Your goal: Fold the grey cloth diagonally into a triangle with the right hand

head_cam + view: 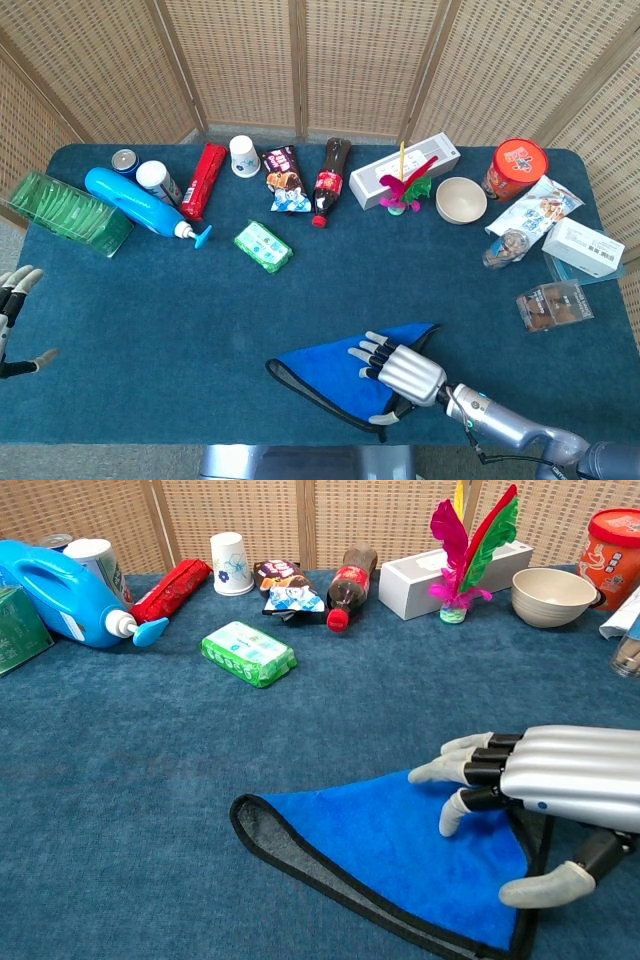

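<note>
The cloth (322,366) lies near the front edge of the table as a triangle, blue side up, with a black hem and a strip of grey underside showing along its long edge (300,852). My right hand (404,370) is over the cloth's right part, fingers stretched out to the left and slightly apart, holding nothing. In the chest view the right hand (548,778) hovers low, with one fingertip (450,820) bent down onto the blue face and the thumb by the right corner. My left hand (12,318) is at the far left edge, fingers spread, empty.
Along the back stand a blue detergent bottle (135,202), green box (66,212), cans, red packet, paper cup (244,155), cola bottle (329,180), white box, feather shuttlecock (462,555), bowl (460,200) and red tub. A green pack (248,652) lies mid-table. Packets sit at the right.
</note>
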Controlling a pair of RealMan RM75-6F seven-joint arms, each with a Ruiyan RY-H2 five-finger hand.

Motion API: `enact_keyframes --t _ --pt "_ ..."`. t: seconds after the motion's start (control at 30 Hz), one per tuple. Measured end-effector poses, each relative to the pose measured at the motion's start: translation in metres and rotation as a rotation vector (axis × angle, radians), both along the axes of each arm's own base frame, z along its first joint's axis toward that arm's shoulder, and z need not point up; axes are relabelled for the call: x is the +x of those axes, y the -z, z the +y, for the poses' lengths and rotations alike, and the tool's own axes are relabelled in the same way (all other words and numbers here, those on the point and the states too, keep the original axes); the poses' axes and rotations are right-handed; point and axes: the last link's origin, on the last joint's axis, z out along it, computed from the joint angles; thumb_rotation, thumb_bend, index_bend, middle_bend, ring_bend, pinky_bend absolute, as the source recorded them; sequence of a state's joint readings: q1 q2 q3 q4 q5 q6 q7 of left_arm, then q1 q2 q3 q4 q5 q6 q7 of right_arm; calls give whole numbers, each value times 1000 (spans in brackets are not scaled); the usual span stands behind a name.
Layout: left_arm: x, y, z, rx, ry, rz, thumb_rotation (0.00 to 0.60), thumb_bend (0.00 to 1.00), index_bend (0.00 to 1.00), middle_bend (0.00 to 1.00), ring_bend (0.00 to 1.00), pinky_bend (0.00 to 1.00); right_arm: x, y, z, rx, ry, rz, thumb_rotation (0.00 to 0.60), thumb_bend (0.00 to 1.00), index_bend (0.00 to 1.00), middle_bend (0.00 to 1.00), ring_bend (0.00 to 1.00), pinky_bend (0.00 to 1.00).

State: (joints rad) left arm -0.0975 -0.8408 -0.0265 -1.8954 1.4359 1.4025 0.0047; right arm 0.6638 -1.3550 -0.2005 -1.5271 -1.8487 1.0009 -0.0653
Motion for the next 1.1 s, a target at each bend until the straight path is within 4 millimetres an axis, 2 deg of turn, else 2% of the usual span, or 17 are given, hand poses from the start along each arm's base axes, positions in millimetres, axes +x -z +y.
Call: enact_keyframes --t 0.2,0.63,0.8,0.97,1.1 --pt "0 0 0 1 1 1 600 217 56 0 0 0 0 -2 -5 -26 -7 -12 0 209 263 0 0 0" --pt "0 -1 -1 3 5 -2 600 217 56 0 0 0 -13 -9 -39 -100 74 -23 0 237 331 0 0 0" --pt "0 -1 -1 3 6 -4 600 216 56 0 0 0 -16 -15 -46 -128 83 -37 0 238 333 0 0 0" --pt "0 -3 -2 7 8 -10 600 217 56 0 0 0 -16 -28 -53 -182 90 -93 0 238 334 0 0 0" --pt "0 -4 -2 9 12 -16 600 217 56 0 0 0 -15 -46 -60 -262 114 -179 0 234 330 0 0 0"
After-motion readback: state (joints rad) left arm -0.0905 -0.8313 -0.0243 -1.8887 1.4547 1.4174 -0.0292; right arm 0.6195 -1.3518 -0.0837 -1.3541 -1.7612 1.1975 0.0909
